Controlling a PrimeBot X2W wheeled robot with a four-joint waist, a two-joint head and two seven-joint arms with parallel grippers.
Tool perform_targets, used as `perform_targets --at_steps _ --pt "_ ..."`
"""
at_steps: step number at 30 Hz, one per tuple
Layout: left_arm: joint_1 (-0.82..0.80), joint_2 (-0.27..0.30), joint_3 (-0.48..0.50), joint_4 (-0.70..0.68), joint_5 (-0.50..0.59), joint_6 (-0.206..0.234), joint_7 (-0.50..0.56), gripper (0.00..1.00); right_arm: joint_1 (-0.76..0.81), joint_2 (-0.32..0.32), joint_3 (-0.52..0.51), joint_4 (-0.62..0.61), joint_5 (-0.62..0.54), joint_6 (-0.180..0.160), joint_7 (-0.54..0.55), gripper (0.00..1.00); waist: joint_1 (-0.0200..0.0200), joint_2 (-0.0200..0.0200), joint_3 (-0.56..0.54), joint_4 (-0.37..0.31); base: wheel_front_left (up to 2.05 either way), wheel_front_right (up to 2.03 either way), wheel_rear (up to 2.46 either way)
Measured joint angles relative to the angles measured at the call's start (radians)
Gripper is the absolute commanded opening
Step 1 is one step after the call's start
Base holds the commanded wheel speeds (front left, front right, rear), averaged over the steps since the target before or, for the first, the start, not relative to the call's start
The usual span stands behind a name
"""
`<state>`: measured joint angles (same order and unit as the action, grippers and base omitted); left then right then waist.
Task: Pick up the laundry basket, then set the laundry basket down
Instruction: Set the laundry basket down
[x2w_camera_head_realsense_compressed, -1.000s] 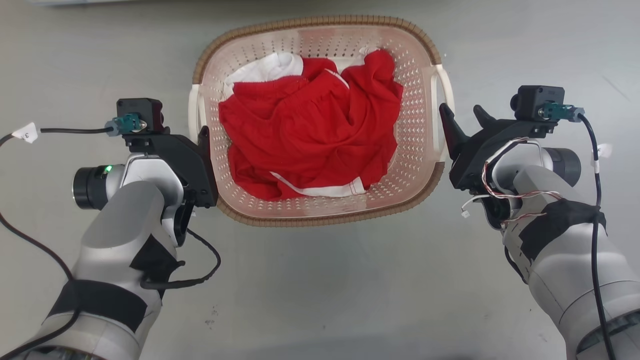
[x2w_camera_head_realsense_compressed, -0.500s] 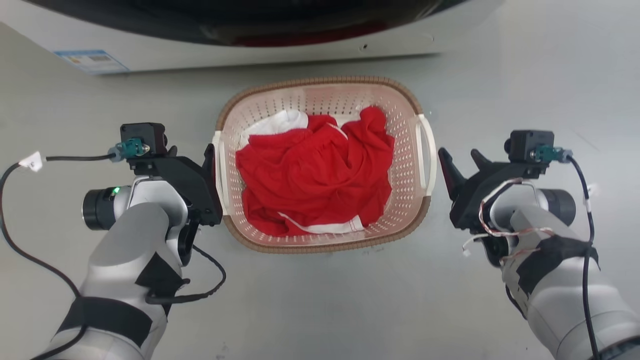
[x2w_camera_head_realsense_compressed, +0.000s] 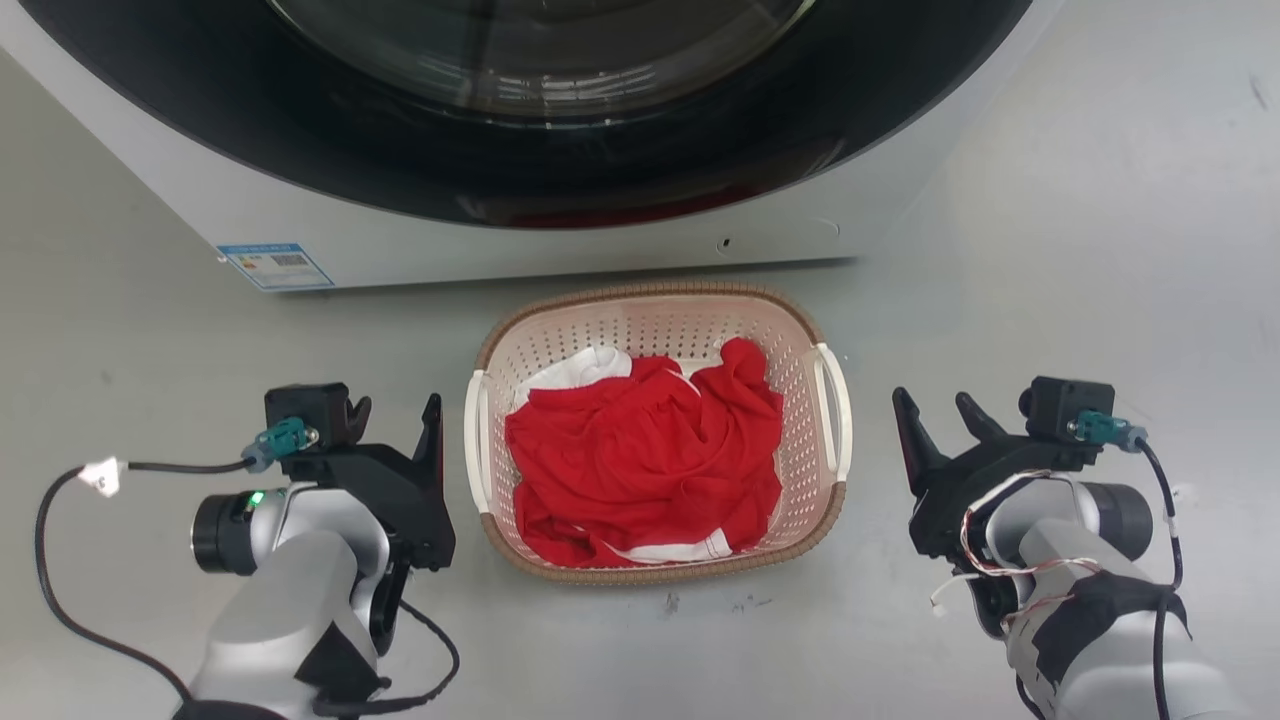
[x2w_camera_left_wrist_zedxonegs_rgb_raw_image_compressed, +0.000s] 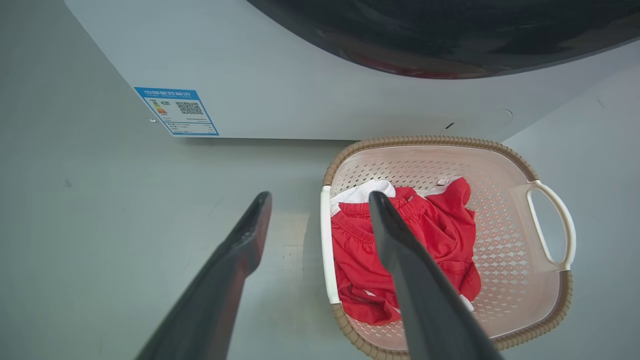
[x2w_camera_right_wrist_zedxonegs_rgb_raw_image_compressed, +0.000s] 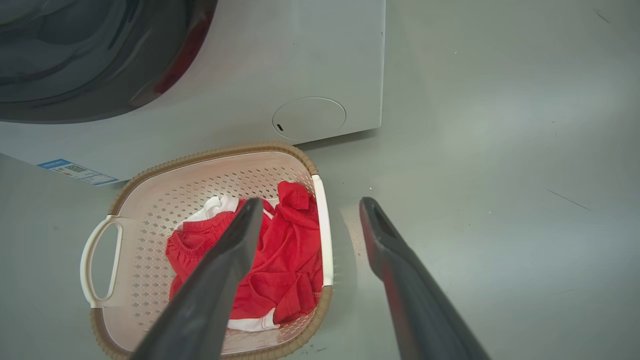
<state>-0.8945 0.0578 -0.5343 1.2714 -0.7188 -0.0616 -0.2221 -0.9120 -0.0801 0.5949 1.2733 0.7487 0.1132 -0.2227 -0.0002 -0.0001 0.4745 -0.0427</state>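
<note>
Head view: I see the laundry basket (x2w_camera_head_realsense_compressed: 655, 325) resting on the floor (x2w_camera_head_realsense_compressed: 1100, 300), washer (x2w_camera_head_realsense_compressed: 640, 230) just behind it, red clothes (x2w_camera_head_realsense_compressed: 640, 470) inside. Left tool (x2w_camera_head_realsense_compressed: 393, 412) sits just beside the basket's left side, fingers apart, gripping nothing. Right tool (x2w_camera_head_realsense_compressed: 932, 405) is near its right side, likewise spread and empty. Left wrist view: fingers parted, one crossing in front of the basket. Right wrist view: the same, basket ungripped.

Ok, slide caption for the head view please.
Laundry basket of red clothes on floor before washer, flanked by open left gripper and open right gripper.
</note>
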Motion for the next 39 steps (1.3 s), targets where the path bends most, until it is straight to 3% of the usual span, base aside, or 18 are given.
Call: perform_targets --at_steps 14,28,39 --pt "0.179 -0.005 0.004 -0.080 0.027 0.017 -0.027 1.00 0.186 -0.001 -0.015 -0.074 -0.006 -0.002 -0.026 1.00 -0.0001 -0.0001 -0.209 0.011 0.00 0.00 0.00" --pt "0.390 0.045 0.052 -0.342 0.081 0.100 -0.027 1.00 0.401 -0.067 -0.073 -0.345 -0.079 -0.097 -0.026 1.00 -0.0001 -0.0001 -0.393 0.012 0.00 0.00 0.00" --pt "0.650 0.085 0.100 -0.655 0.164 0.159 -0.027 1.00 0.626 -0.121 -0.100 -0.686 -0.195 -0.178 -0.026 1.00 0.0000 -0.0001 -0.488 0.013 0.00 0.00 0.00"
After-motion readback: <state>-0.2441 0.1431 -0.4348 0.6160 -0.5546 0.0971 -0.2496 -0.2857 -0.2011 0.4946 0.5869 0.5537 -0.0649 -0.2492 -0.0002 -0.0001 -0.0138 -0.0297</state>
